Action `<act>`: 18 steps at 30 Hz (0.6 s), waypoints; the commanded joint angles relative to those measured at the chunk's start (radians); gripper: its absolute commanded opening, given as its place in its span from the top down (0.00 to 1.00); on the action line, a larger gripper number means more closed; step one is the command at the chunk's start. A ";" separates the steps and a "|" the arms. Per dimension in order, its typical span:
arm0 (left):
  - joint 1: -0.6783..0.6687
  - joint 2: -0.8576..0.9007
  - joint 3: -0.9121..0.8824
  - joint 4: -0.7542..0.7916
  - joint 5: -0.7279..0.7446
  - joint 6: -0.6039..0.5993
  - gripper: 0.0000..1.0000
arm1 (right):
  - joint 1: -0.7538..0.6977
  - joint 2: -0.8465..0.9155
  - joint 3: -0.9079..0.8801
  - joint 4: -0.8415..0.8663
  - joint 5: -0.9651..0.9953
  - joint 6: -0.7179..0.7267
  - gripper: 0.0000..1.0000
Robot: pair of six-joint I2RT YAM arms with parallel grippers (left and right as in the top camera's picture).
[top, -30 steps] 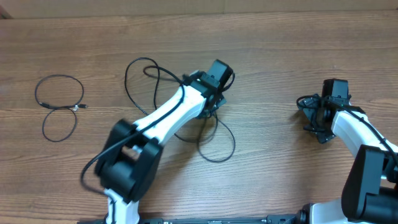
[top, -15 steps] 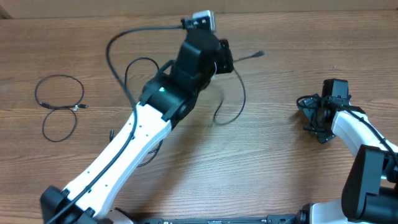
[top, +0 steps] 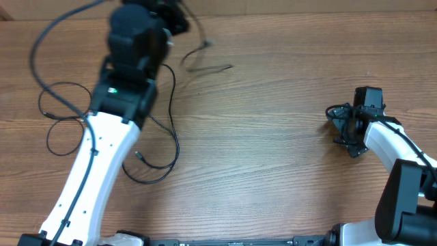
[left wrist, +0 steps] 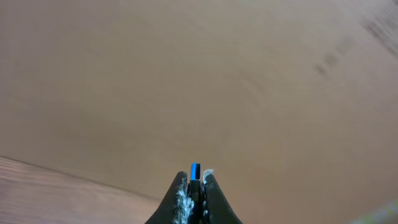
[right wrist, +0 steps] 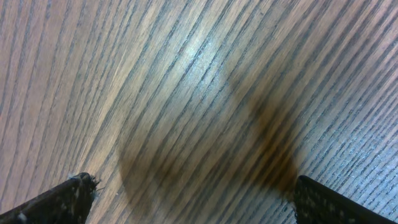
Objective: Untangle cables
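My left gripper [left wrist: 195, 179] is shut on a small blue-tipped plug [left wrist: 195, 170] of one of the cables. The overhead view shows this gripper [top: 176, 14] raised at the table's far edge. The held thin black cable [top: 177, 147] trails down from it and curls on the wood, while a loose end [top: 205, 44] hangs to its right. Another thin cable [top: 48, 140] lies in two loops at the left, partly hidden under the left arm. My right gripper [right wrist: 196, 194] is open over bare wood, and the overhead view places it [top: 347, 131] at the right.
The left arm [top: 102, 157] crosses the table's left half from the near edge to the far edge. Its thick black cord [top: 37, 51] arcs over the far left. The table's far edge [top: 307, 14] meets a tan wall.
The left arm has swung from the table's middle up and to the far left, dragging the held cable with it. The right arm has not moved.
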 commanded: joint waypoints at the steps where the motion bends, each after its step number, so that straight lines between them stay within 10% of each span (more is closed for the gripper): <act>1: 0.103 -0.021 0.017 0.017 0.000 0.030 0.96 | -0.002 -0.018 -0.002 0.003 0.007 -0.008 0.00; 18: 0.576 0.003 0.017 -0.381 -0.114 0.060 0.96 | -0.002 -0.018 -0.002 0.003 0.007 -0.008 0.00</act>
